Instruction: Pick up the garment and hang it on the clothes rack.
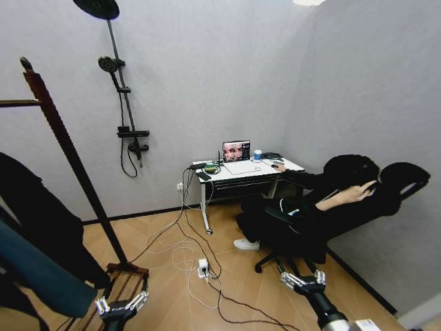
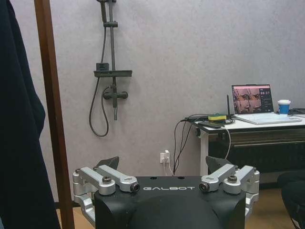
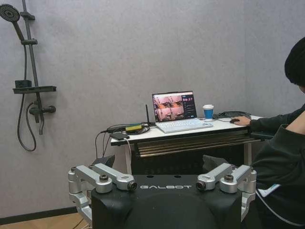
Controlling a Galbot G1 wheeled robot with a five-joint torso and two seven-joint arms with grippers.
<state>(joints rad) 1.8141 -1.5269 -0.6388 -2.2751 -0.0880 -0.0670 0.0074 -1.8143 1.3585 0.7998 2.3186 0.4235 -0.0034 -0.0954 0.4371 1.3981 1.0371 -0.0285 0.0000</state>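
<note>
My left gripper [image 1: 121, 304] and right gripper [image 1: 302, 280] hang low, fingers spread and empty; the black jacket [image 1: 41, 221] already drapes beside the rack [image 1: 72, 155] at my left. It looks soft, light and floppy; I judge its hanger, hidden here, the firmest hold.

1. On my left stands the clothes rack [image 1: 72, 155], its post leaning across my view and its base [image 1: 124, 279] on the floor just ahead of my left gripper [image 1: 121, 303].
2. The garment [image 1: 41, 221] hangs at the far left, beside the rack's post, with another jacket [image 1: 38, 272] in front of it.
3. A shower fixture [image 1: 122, 103] is on the back wall, right of the rack.
4. Farther right, a desk [image 1: 241, 172] stands against that wall; a laptop [image 1: 238, 153] and a cup [image 1: 258, 155] sit on it.
5. Cables [image 1: 189, 255] lie on the floor before the desk.
6. My right gripper [image 1: 303, 279] hangs low on the right.
</note>
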